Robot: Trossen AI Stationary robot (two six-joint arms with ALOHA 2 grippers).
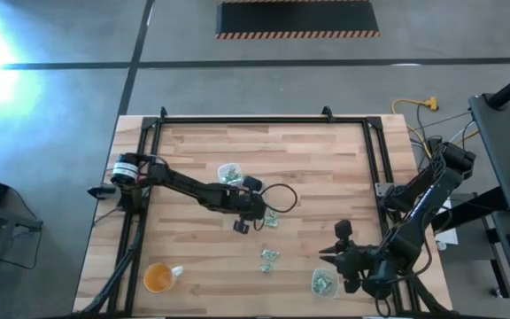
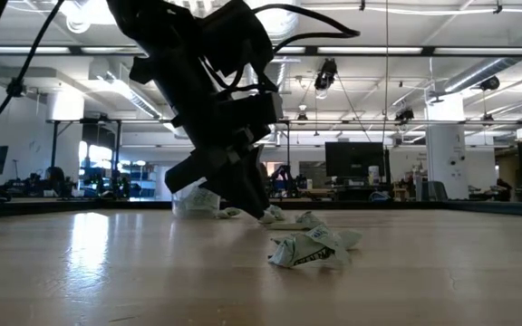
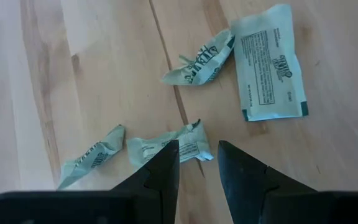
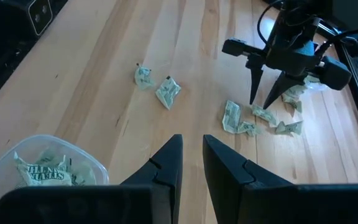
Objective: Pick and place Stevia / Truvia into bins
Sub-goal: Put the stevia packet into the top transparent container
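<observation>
Wooden bench (image 1: pixel 193 168), mid-board: left hand (image 3: pixel 197 163) hovers spread over a crumpled Stevia packet (image 3: pixel 169 145), long axis crosswise to its fingers. Right hand (image 4: pixel 191 155) waits, narrowly parted, empty, beside its bin (image 4: pixel 39 163).

We are looking at what seems an industrial lab: a concrete floor (image 1: pixel 237 89), hazard-striped mat (image 1: pixel 297 18), distant monitors (image 2: pixel 347 161), exposed ceiling.

Wooden table (image 1: pixel 193 159) carries scattered packets (image 1: pixel 270 258), two clear bins (image 1: pixel 230 174), orange cup (image 1: pixel 158 277).
</observation>
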